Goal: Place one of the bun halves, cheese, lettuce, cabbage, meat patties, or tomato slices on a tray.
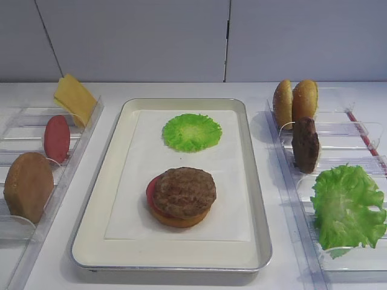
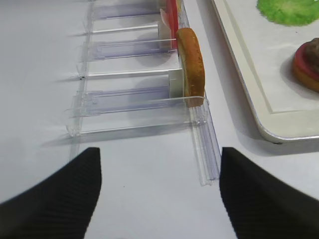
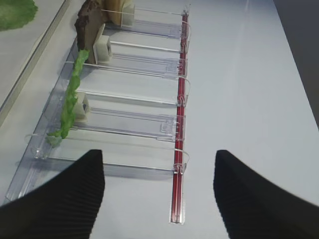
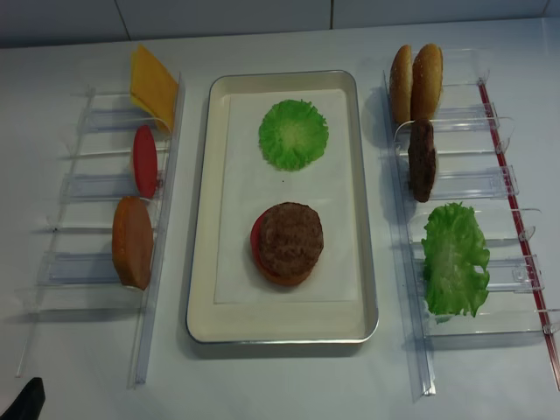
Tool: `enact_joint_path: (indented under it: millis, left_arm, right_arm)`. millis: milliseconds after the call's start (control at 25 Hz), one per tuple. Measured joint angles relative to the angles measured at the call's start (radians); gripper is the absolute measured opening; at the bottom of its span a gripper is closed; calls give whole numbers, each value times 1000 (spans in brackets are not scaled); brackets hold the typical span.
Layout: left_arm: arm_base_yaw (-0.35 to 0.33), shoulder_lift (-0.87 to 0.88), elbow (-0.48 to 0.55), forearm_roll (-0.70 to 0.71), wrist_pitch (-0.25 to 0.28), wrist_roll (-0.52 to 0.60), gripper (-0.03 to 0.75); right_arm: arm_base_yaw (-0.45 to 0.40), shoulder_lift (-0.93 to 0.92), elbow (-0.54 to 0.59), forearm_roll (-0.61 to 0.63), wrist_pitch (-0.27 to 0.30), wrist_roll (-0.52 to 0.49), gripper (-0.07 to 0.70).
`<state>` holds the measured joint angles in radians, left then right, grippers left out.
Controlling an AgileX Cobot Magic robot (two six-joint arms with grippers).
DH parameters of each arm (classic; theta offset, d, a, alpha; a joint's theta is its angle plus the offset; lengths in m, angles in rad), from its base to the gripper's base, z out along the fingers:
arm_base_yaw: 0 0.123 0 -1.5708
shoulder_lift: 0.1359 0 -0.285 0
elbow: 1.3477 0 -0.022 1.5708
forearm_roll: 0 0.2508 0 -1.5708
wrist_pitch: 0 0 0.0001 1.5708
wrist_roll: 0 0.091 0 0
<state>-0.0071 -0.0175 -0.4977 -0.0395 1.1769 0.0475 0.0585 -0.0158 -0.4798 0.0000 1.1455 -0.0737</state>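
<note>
The silver tray (image 1: 91, 241) lies in the middle, lined with white paper. On it sit a round green cabbage piece (image 1: 192, 132) and a stack with a meat patty (image 1: 184, 192) on top, a tomato slice and a bun half under it. The left rack holds the cheese (image 1: 75, 98), a tomato slice (image 1: 57, 138) and a bun half (image 1: 28, 186). In the right rack stand two bun halves (image 1: 294, 101), a second meat patty (image 1: 306, 144) and the lettuce (image 1: 347, 205). My left gripper (image 2: 159, 194) is open over bare table before the left rack. My right gripper (image 3: 158, 194) is open and empty near the right rack's front end.
Both clear plastic racks (image 4: 96, 262) (image 4: 490, 289) flank the tray, the right one edged by a red strip (image 3: 179, 149). In the right wrist view the lettuce (image 3: 72, 99) stands edge-on left of my fingers. A white wall closes the back.
</note>
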Motion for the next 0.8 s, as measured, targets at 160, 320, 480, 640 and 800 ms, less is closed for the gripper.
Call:
enact_joint_path:
  millis: [160,320,480,640,800]
  left_arm:
    - [0,0,0,0,0,0,473]
    - [0,0,0,0,0,0,473]
    - [0,0,0,0,0,0,473]
    - [0,0,0,0,0,0,473]
    - [0,0,0,0,0,0,473]
  right_arm:
    - [0,0,0,0,0,0,508]
    - [0,0,0,0,0,0,508]
    - [0,0,0,0,0,0,508]
    - [0,0,0,0,0,-2,508]
    - [0,0,0,0,0,4,508]
